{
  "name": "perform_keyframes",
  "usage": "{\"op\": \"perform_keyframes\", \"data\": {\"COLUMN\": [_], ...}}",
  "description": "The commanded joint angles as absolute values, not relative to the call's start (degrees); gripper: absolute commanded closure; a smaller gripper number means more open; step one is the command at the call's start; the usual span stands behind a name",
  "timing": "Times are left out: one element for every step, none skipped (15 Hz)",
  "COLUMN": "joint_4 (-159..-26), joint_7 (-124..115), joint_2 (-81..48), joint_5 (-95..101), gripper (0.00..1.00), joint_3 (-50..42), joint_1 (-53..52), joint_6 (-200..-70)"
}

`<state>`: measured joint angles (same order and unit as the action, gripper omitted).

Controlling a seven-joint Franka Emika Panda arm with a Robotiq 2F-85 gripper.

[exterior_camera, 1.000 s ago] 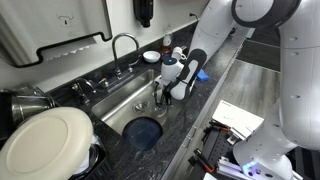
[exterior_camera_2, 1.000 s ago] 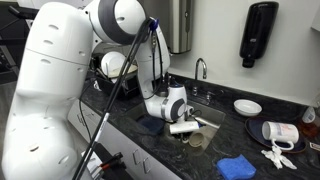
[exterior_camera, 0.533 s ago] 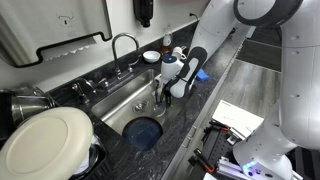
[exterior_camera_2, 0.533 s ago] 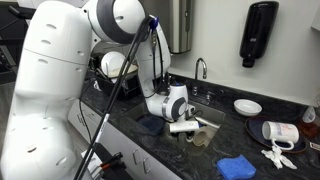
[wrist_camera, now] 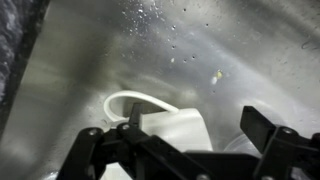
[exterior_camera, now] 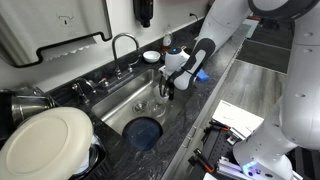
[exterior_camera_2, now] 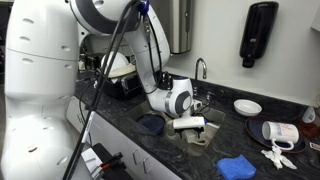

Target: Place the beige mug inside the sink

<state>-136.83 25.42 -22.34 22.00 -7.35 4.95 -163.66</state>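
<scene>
The beige mug [wrist_camera: 170,128] rests on the steel floor of the sink [exterior_camera: 115,100], its handle curving off to the left in the wrist view. My gripper [wrist_camera: 197,125] hangs just above it and is open: the left finger overlaps the mug's edge and the right finger stands well clear of it. In both exterior views the gripper [exterior_camera: 165,92] [exterior_camera_2: 190,127] is low in the sink [exterior_camera_2: 218,122] near its end wall, with the mug [exterior_camera_2: 197,139] just under it. A dark blue disc [exterior_camera: 143,132] lies at the basin's bottom.
A curved chrome faucet [exterior_camera: 125,45] rises behind the basin. A large cream plate [exterior_camera: 45,140] sits at one end of the counter. A small white bowl [exterior_camera_2: 247,106], another tipped mug [exterior_camera_2: 280,132] and a blue cloth [exterior_camera_2: 237,167] lie on the dark countertop.
The jaws have gone from shut on the mug to wide open. The arm has lifted slightly away and the mug stays in the sink.
</scene>
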Motion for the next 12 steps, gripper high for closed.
{"op": "perform_keyframes", "data": {"joint_4": [-140.7, -141.8, -142.4, -143.2, -143.8, -144.5, -145.2, -145.8, -146.1, -146.4, -146.6, -146.5], "joint_7": [26.8, 28.7, 29.8, 31.5, 32.8, 34.9, 37.3, 39.3, 41.5, 43.5, 44.7, 45.8], "joint_2": [-16.1, -14.5, -13.3, -11.7, -10.4, -8.7, -7.3, -5.6, -4.1, -2.5, -1.1, 0.4], "joint_5": [22.7, 21.7, 21.3, 20.6, 19.9, 18.9, 17.4, 16.3, 14.9, 13.8, 13.2, 12.7], "gripper": [0.00, 0.00, 0.00, 0.00, 0.00, 0.00, 0.00, 0.00, 0.00, 0.00, 0.00, 0.00], "joint_3": [-6.7, -5.7, -5.3, -4.8, -4.5, -4.0, -3.6, -3.8, -4.1, -4.6, -5.3, -6.0], "joint_1": [6.1, 7.2, 7.6, 8.2, 8.6, 9.2, 9.8, 9.9, 10.1, 10.1, 10.0, 10.0], "joint_6": [-160.6, -159.8, -159.0, -158.1, -157.0, -155.6, -154.8, -153.5, -152.5, -151.4, -150.1, -148.5]}}
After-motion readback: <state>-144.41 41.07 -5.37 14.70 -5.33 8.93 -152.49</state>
